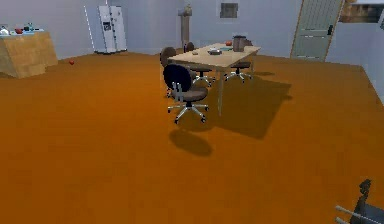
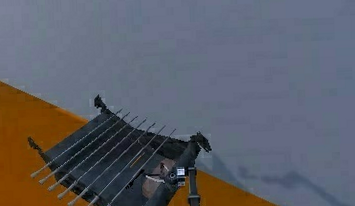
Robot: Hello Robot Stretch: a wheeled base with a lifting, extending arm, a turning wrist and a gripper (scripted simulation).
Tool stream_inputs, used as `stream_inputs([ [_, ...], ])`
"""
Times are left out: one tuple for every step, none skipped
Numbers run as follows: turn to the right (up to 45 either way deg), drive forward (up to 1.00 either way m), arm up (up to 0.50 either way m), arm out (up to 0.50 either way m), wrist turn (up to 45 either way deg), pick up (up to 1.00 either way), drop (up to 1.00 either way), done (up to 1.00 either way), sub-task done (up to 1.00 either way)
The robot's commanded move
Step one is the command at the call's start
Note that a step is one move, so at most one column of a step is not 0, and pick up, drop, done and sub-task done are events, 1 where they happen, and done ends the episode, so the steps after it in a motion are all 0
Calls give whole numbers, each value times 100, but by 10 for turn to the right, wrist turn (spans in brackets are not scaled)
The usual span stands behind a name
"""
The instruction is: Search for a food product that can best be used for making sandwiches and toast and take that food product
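Orange floor (image 2: 15,148) runs under the pincer (image 2: 161,176) and out to a plain grey wall (image 2: 234,58) beyond it. Directly behind the pincer lies a low dark frame (image 2: 87,145) strung with thin pale rods, reaching away from it toward the arm side view's left. Well apart from the pincer, across the floor in the forward view, stand a long desk (image 1: 200,58) and, farther off at that view's left, a wooden desk (image 1: 28,55). Farther still from the pincer, a white fridge (image 1: 111,28) and a pale door (image 1: 317,28) stand against the back wall. A dark office chair (image 1: 186,92) sits on the side of the long desk nearer the pincer. The arm (image 2: 193,196) rises as a dark bar, with the white marker squares (image 2: 181,173) just beside the pincer. With the frame behind the fingers, I cannot tell how they stand or whether they hold anything. Small things rest on both desks — a dark pot-like shape (image 1: 240,42) on the long one, red and pale blobs (image 1: 18,30) on the wooden one. Which of them is the food for sandwiches and toast cannot be told.
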Motion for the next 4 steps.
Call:
stream_inputs([
  [0, 0, -30, 0, 0, 0, 0, 0, 0],
  [0, 0, 0, 0, 0, 100, 0, 0, 0],
  [0, 0, 10, 0, 0, 0, 0, 0, 0],
  [0, 0, 0, 0, 0, 0, 0, 100, 0],
])
